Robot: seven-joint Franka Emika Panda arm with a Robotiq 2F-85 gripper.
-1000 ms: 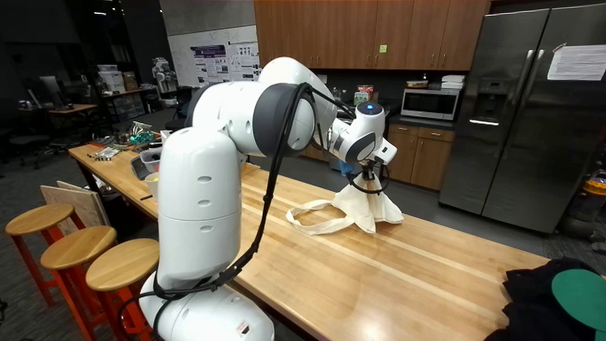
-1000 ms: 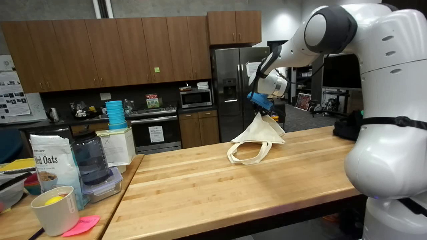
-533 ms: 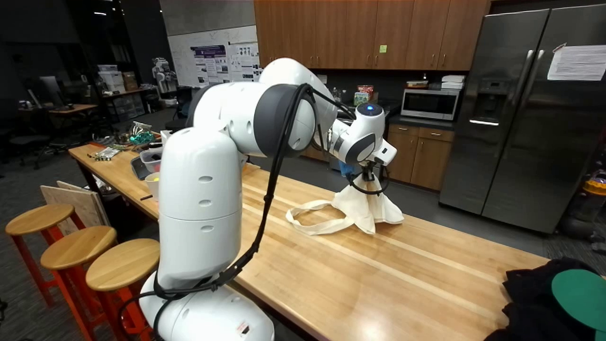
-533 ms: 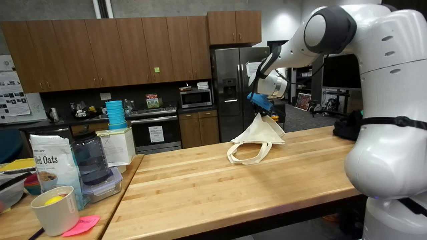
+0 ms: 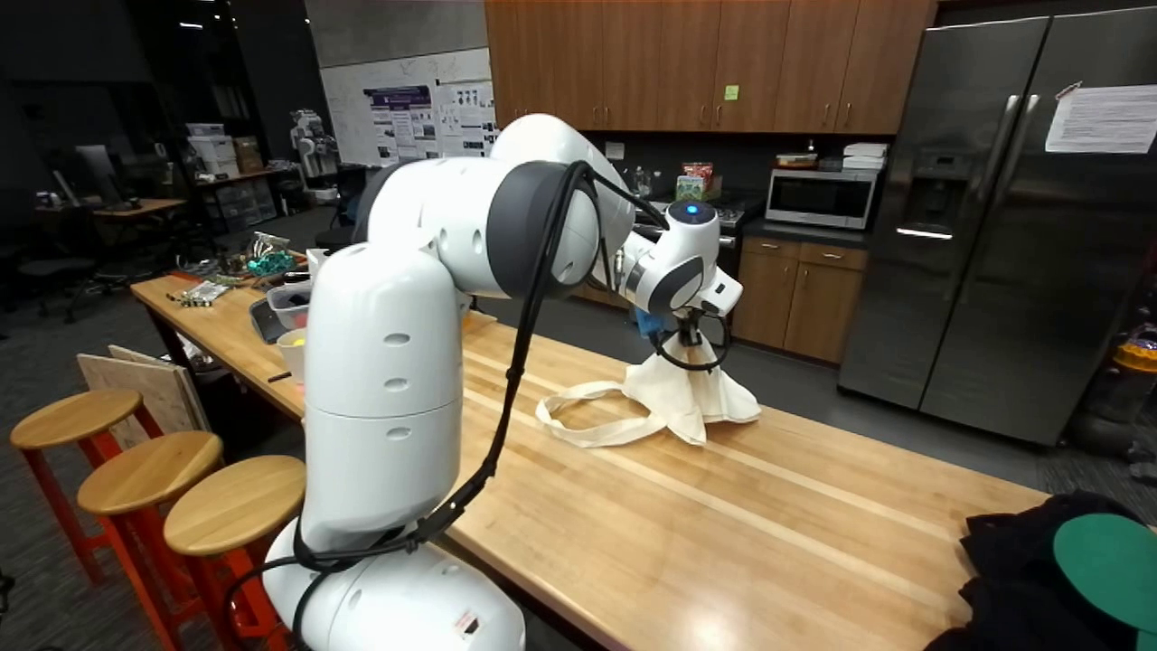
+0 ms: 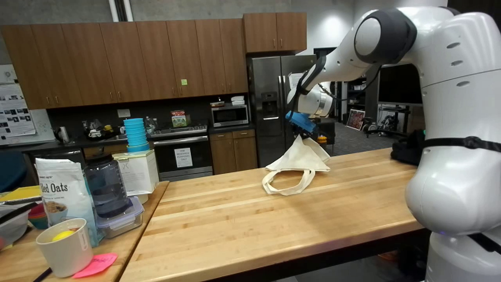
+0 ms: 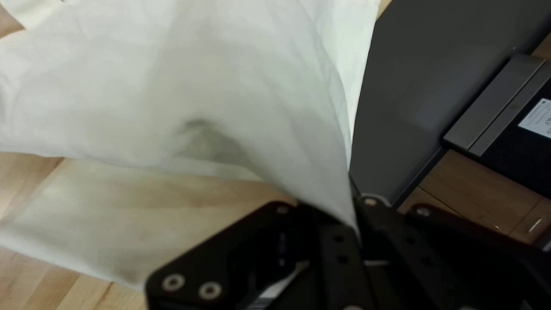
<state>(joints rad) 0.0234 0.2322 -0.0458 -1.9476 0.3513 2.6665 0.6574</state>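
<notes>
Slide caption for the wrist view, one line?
Wrist view: gripper shut on a cream cloth bag that fans out over the wooden table, with grey floor and cabinets at picture right.

Both exterior views face cabinets (image 6: 125, 60) across the table (image 6: 250, 219); the wrist view hugs the bag (image 7: 193, 94).

The tote bag (image 6: 298, 156) is cloth, matt and softly creased. The gripper (image 7: 331, 211) looks matt, its pins (image 7: 173, 282) shinier and metallic. The tabletop (image 5: 768, 533) is smooth wood, glossy enough to catch a bright highlight. The robot arm (image 5: 371, 362) has smooth, shiny shells; the refrigerator doors (image 5: 1058, 280) are satin metal. Wall cabinets (image 6: 125, 60) look matt and wooden; stool seats (image 5: 235, 504) are smooth wood.
</notes>
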